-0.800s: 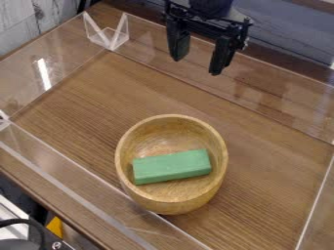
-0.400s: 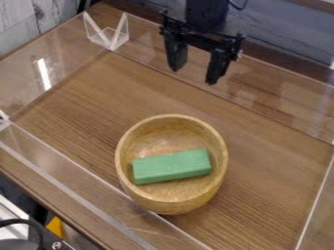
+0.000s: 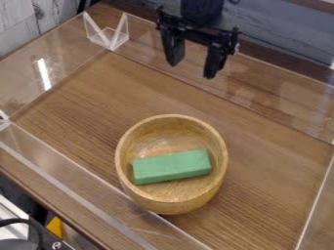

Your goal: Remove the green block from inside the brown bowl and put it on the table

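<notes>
A green block [image 3: 171, 167] lies flat inside the brown bowl [image 3: 146, 132], slightly tilted, toward the bowl's near side. The bowl rests on the wood-grain table [image 3: 92, 98] in the near middle. My black gripper [image 3: 192, 59] hangs at the far side of the table, well above and behind the bowl, pointing down. Its two fingers stand apart, open, with nothing between them.
Clear acrylic walls [image 3: 59, 186] run around the tabletop. A small clear triangular stand [image 3: 107, 31] sits at the far left corner. Bare wood lies to the left of and behind the bowl.
The gripper has shifted a little to the left along the far side and stays open. Bowl and block have not moved.
</notes>
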Robot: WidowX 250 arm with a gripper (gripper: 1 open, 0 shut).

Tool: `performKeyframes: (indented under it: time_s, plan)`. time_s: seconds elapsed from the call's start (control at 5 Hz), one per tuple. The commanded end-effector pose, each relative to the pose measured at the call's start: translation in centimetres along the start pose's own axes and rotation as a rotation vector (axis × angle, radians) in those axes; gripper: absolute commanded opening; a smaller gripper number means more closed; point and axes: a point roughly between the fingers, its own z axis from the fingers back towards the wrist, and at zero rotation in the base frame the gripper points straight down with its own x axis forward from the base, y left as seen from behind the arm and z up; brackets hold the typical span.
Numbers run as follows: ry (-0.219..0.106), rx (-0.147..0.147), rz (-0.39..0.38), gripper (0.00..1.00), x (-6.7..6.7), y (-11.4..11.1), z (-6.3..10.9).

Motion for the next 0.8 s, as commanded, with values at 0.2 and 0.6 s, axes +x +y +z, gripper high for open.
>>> performKeyframes:
  time_s: [0.2,0.6]
  plan:
    - [-0.128,-0.006,-0.119,1.00,0.0,0.1,4.1]
    - [-0.161,-0.015,-0.140,1.00,-1.9,0.5,6.1]
